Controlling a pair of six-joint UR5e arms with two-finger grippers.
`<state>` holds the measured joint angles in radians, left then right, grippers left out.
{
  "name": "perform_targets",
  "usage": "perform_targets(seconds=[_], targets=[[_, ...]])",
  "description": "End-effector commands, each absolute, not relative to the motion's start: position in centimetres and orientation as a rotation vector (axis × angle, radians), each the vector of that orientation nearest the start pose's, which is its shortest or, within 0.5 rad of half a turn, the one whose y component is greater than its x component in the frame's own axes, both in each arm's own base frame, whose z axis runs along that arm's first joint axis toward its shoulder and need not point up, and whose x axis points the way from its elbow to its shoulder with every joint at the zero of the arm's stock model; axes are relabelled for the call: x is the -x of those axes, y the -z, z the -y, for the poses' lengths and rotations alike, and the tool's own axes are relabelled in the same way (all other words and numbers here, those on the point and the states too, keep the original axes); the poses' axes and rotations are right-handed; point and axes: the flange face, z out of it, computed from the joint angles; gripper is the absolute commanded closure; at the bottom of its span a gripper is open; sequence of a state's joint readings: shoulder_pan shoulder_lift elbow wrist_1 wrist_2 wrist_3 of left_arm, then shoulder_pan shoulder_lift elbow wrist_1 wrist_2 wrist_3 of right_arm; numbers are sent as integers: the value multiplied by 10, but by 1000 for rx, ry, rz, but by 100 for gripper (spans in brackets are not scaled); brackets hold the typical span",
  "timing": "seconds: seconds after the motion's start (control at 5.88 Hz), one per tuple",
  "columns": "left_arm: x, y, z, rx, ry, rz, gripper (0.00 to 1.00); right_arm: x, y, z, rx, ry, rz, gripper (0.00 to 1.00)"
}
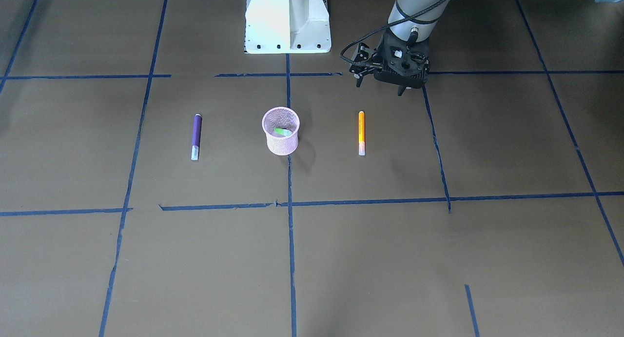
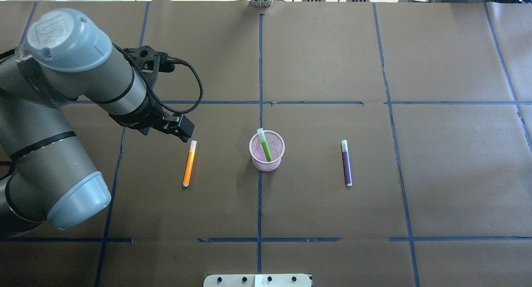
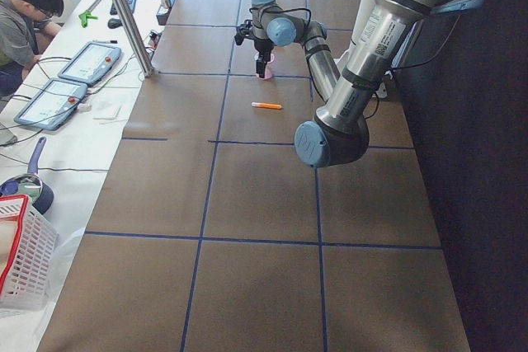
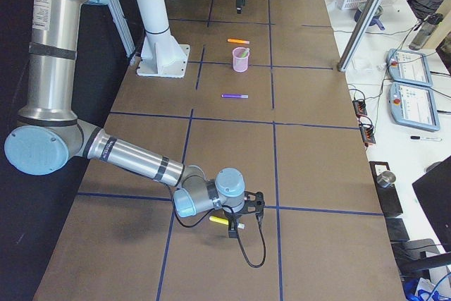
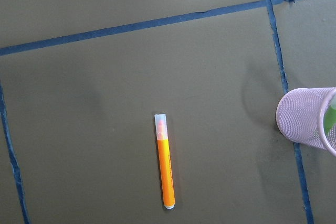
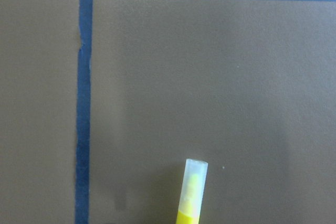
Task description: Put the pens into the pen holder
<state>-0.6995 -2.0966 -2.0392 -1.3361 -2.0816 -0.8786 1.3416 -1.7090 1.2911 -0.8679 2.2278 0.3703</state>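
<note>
The pink mesh pen holder (image 2: 266, 165) stands upright at the table's middle, with a green pen (image 2: 264, 145) leaning inside it. An orange pen (image 2: 189, 164) lies on the table to its left, and a purple pen (image 2: 346, 162) lies to its right. My left gripper (image 2: 183, 133) hovers above the capped end of the orange pen, apart from it, and looks open and empty. In the left wrist view the orange pen (image 5: 166, 169) lies below the camera, with the holder (image 5: 304, 121) at the right edge. My right gripper (image 4: 236, 227) is far off at the table's right end over a yellow pen (image 4: 224, 221). It is open and empty.
The robot's white base (image 1: 287, 20) stands at the table's near edge behind the holder. Blue tape lines (image 2: 260, 91) cross the brown table. A side bench holds tablets (image 3: 70, 80), a white and red basket (image 3: 21, 253) and a seated person (image 3: 21, 22).
</note>
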Motion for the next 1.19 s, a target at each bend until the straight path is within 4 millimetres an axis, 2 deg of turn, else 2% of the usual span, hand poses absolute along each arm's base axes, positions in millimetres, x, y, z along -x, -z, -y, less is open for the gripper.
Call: perform_targets(seconds=[0.0,0.17,0.34,0.51,0.68,0.85,1.02], targets=[[-374,-196,425,-104,-188,-881,0,35,-796,434,-57,-26,704,2],[-374,-195,425,-105,-189,-882,0,39,-796,434,-54,-18,705,3],[-374,-195,425,-105,-189,-882,0,39,-797,432,-51,-18,710,18],[-373,-195,425,-106,-189,-883,0,38,-800,427,-45,-17,710,46],[-373,-195,425,-106,-189,-883,0,38,-802,424,-40,-18,709,58],[-373,-195,425,-106,-189,-883,0,35,-808,414,-30,-21,705,64],[-373,-195,425,-106,-187,-883,0,34,-811,410,-26,-20,704,64]])
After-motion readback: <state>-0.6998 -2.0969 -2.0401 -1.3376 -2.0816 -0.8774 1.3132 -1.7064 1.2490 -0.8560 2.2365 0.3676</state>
